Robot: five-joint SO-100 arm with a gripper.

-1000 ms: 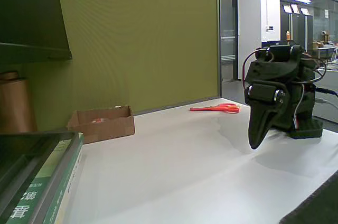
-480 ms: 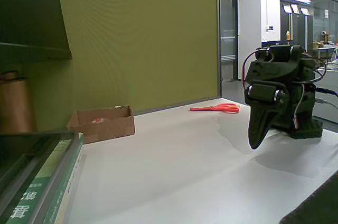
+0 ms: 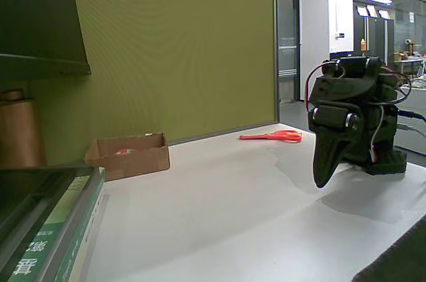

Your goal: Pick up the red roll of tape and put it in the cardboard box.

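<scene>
Nothing has moved vs the earlier frames: arm, box and scissors all sit in the same spots, so no progress in the last sec. Hand (image 3: 322,179) hangs tip-down just above the bench (image 3: 219,209) on the right of the fixed view, close by the arm base, well apart from the box (image 3: 130,155). Fingers look pressed together into one dark point w/ nothing between them. Tape (image 3: 122,151): only a small red-orange glimpse shows over the box's front wall, so it looks to be inside the box already, though too small to confirm the ring shape. If that's it, I'd judge the task done and the arm parked; no other tape roll is visible on the bench. Counts: 1 arm, 1 hand, 1 box, 1 tape (partly hidden), 1 pair of red-orange scissors (image 3: 273,136) lying flat near the far bench edge, 1 brown cylinder (image 3: 18,130) at far left behind the books (image 3: 56,229), which are approx 2-3, stacked at bottom left. Scissors are well apart from both box and hand.
</scene>
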